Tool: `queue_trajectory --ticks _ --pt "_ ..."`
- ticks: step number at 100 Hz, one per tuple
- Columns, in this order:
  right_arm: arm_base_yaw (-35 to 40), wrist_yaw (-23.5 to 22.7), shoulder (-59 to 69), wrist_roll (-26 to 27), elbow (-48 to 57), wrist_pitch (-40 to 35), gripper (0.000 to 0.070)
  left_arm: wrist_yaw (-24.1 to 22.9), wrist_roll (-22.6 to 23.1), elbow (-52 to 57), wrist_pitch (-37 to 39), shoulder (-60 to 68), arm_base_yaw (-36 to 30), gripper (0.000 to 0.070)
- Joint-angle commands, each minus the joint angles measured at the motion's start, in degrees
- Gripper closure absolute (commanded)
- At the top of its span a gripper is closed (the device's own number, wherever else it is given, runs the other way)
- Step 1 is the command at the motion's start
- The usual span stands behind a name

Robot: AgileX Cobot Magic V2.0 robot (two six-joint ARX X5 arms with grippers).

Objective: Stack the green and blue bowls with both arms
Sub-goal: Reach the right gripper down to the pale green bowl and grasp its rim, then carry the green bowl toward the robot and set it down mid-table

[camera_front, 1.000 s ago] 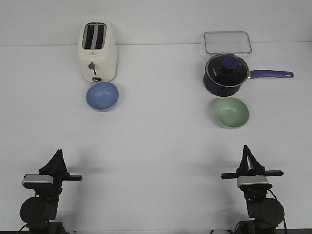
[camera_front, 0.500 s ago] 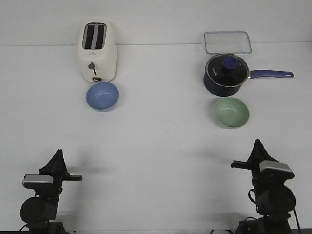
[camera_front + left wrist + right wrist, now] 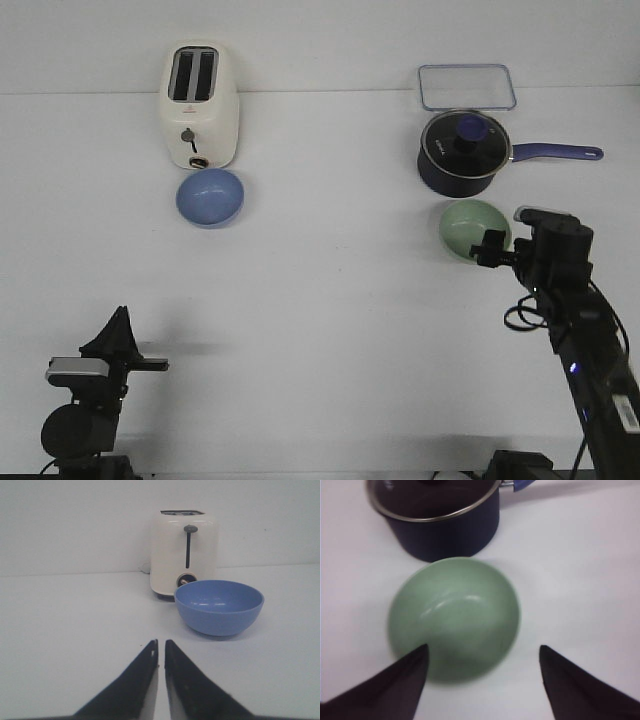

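Observation:
The pale mint green bowl [image 3: 474, 230] sits upright on the white table in front of the saucepan; it also shows in the right wrist view [image 3: 454, 616]. My right gripper [image 3: 483, 652] hangs above the bowl's near right rim, open wide and empty; in the front view it [image 3: 497, 248] is at the bowl's right edge. The periwinkle blue bowl [image 3: 210, 197] stands in front of the toaster and also shows in the left wrist view [image 3: 219, 606]. My left gripper [image 3: 160, 645] is shut and empty, held above the table's front left [image 3: 118, 322], far from the blue bowl.
A cream toaster [image 3: 199, 105] stands just behind the blue bowl. A dark navy saucepan [image 3: 464, 152] with a glass lid and a long handle pointing right stands just behind the green bowl. A clear lidded container [image 3: 466, 86] lies behind the saucepan.
My right arm has reached forward from the table's front right to the green bowl, and its jaws now stand wide open. The left arm and both bowls have not moved.

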Motion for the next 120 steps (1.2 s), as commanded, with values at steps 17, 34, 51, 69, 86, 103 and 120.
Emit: queue_trajectory --ticks 17,34,51,69,86,103,120 --pt "-2.60 -0.28 17.59 -1.79 9.92 0.09 0.0208 -0.09 0.26 -1.14 0.61 -0.07 0.07 0.0686" --pt "-3.87 -0.52 26.69 -2.05 14.12 0.11 0.0209 -0.09 0.26 -1.14 0.61 -0.07 0.07 0.0686" --pt "-4.59 -0.87 31.54 -2.08 15.32 0.09 0.0307 -0.09 0.26 -1.14 0.61 -0.07 0.07 0.0686" --pt "-4.98 -2.78 32.76 -2.54 15.41 0.09 0.0700 -0.09 0.26 -1.14 0.61 -0.07 0.07 0.0685" --pt "-5.01 -4.85 31.10 -2.54 17.40 -2.14 0.0700 -0.09 0.26 -1.14 0.61 -0.07 0.07 0.0685" --pt "-4.98 -10.84 23.76 -2.38 17.79 -3.85 0.0700 -0.09 0.26 -1.14 0.61 -0.07 0.07 0.0685" --pt "-3.15 -16.06 14.14 -2.36 17.66 -10.19 0.0700 -0.09 0.26 -1.14 0.61 -0.07 0.07 0.0686"
